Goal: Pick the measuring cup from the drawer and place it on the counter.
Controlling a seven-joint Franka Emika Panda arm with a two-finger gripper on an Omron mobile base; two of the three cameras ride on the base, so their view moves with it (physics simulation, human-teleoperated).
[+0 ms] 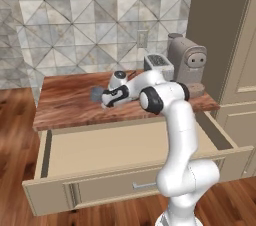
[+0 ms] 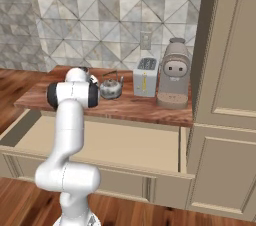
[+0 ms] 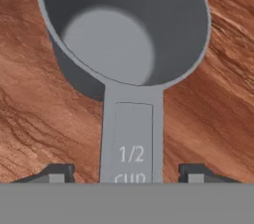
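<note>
In the hand view the two dark fingers (image 3: 59, 172) rise at the bottom edge, one on each side of the flat handle of the measuring cup (image 3: 124, 44). They stand apart from the handle's edges with bare wood showing in both gaps, so the fingers look open and hold nothing; whether they have just let go or are about to close cannot be told.

The handle, stamped "1/2 cup", runs straight away from the fingers, and its long axis lies across the hand's line of sight. The round bowl sits at the far end of it, mouth up, seemingly resting on the reddish-brown wood of the surface (image 3: 213, 119).

In the left base view the drawer (image 1: 125, 145) stands pulled out nearest the camera, its beige floor bare, with the silver bar handle on its front. Beyond it the gripper (image 1: 106, 96) reaches over the surface (image 1: 65, 110), and the measuring cup (image 1: 96, 93) shows as a small dark shape just beyond the fingertips, near the left half of the slab.

Further back in the right base view stand the kettle (image 2: 111, 87), the toaster (image 2: 145, 77) and the coffee machine (image 2: 174, 80), well apart from the cup.

Judged from this, the cup is already on the surface, and the coming move is probably a straight withdrawal back along the hand's line of sight, clear of the handle's sides.
</note>
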